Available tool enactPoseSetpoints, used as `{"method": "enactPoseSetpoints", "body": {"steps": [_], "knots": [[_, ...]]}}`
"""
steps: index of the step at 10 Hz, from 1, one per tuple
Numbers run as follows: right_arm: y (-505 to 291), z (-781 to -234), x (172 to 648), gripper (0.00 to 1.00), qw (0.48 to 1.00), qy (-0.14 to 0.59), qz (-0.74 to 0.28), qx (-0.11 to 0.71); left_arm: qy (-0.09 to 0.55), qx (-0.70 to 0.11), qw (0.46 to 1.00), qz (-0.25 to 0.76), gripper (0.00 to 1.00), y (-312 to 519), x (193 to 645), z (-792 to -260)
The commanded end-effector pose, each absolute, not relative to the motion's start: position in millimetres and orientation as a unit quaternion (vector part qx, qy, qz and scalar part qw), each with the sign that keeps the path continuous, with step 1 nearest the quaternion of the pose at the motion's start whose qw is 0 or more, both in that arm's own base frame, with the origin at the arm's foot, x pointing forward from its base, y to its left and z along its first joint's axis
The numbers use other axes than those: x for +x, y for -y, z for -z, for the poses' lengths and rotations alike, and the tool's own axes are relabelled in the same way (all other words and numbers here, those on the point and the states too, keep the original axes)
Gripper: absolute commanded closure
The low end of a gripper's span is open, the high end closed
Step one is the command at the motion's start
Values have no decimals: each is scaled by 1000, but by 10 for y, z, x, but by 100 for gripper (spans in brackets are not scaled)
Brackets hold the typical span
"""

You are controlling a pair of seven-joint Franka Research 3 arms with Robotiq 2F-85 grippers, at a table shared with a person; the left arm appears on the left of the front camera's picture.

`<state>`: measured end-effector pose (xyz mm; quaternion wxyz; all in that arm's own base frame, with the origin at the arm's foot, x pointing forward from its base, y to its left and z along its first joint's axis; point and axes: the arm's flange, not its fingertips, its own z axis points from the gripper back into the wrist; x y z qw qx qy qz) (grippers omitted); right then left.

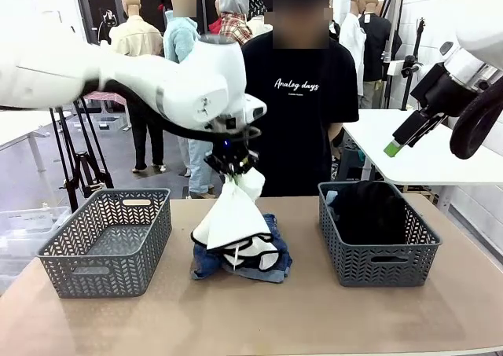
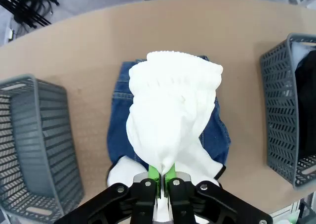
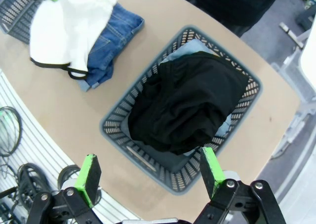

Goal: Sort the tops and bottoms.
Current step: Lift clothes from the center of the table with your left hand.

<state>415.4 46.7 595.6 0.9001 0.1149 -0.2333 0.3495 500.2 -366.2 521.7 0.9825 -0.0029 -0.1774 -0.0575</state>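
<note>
Near the left edge of the table (image 1: 314,317) stands a grey plastic basket (image 1: 106,242) with lattice walls. At the middle, the left gripper (image 2: 160,177) pinches the soft white top (image 2: 173,115). Its cloth hangs in a cone, and the lower folds rest on the blue denim shorts (image 2: 121,110). Near the right edge, a matching basket (image 1: 377,254) holds the bulky black top (image 3: 187,105). The right gripper (image 3: 148,172) hangs above it, jaws spread wide.

A white side table (image 1: 428,153) stands on grey floor (image 1: 31,187).

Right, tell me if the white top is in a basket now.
No, the white top hangs from the shut left claw, draped over the denim shorts on the table.
</note>
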Motion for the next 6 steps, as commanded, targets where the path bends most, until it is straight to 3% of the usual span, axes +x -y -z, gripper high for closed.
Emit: {"method": "enactPoseSetpoints", "body": {"steps": [1,2,3,6], "knots": [[-463,-5946,4142,0,901,229,-350,110,224,2,974,25,100,3483,4820,-5178],[-463,-5946,4142,0,901,229,-350,110,177,-3,982,57,100,3662,5002,-5217],[-463,-5946,4142,0,901,229,-350,110,177,-3,982,57,100,3662,5002,-5217],[-463,-5946,4142,0,901,229,-350,110,238,-11,970,47,100,3535,4773,-5808]]}}
